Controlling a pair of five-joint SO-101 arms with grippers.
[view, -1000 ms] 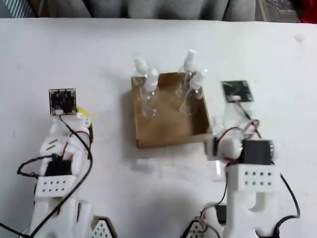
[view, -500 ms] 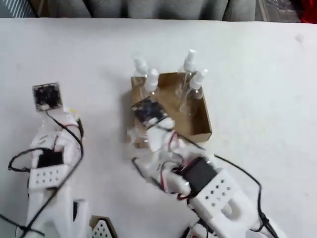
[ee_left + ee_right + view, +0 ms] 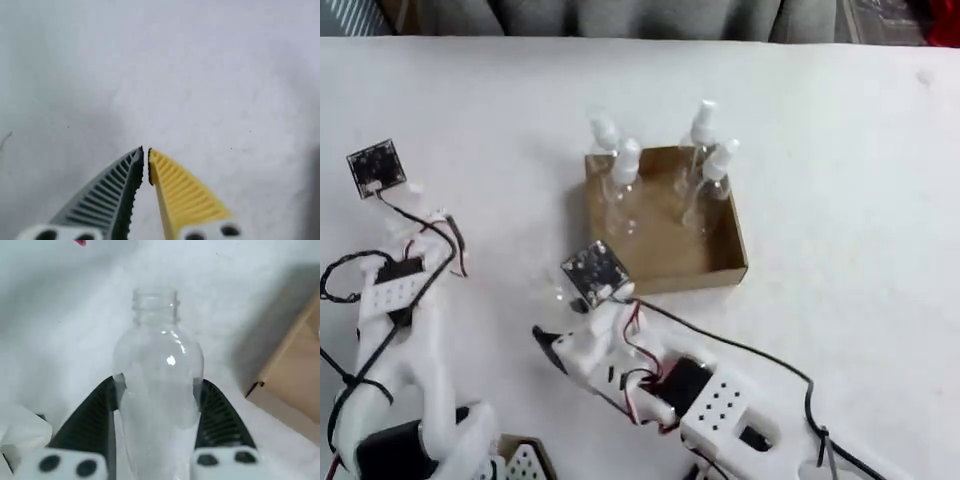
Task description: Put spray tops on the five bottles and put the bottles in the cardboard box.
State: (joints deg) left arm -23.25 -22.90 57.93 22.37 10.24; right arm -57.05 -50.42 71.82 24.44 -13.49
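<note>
A clear bottle (image 3: 157,385) with a bare threaded neck and no top stands between the dark fingers (image 3: 95,415) of my right gripper (image 3: 158,381), which is shut on its body. In the high view that arm (image 3: 710,400) reaches in from the front, and the bottle (image 3: 556,290) shows faintly just off the front left corner of the cardboard box (image 3: 720,268). Inside the box stand several clear bottles with white spray tops (image 3: 625,165). My left gripper (image 3: 146,151) is shut, its grey and yellow fingertips touching over bare white table. The left arm (image 3: 395,300) is at the far left.
A corner of the cardboard box (image 3: 295,375) lies close beside the held bottle. White table (image 3: 840,150) stretches to the right of the box and behind it. Grey seats (image 3: 620,15) line the table's far edge. Cables trail from both arms.
The right arm has swung from the right of the box, across its front, to the front left corner. The left arm has moved farther left and back.
</note>
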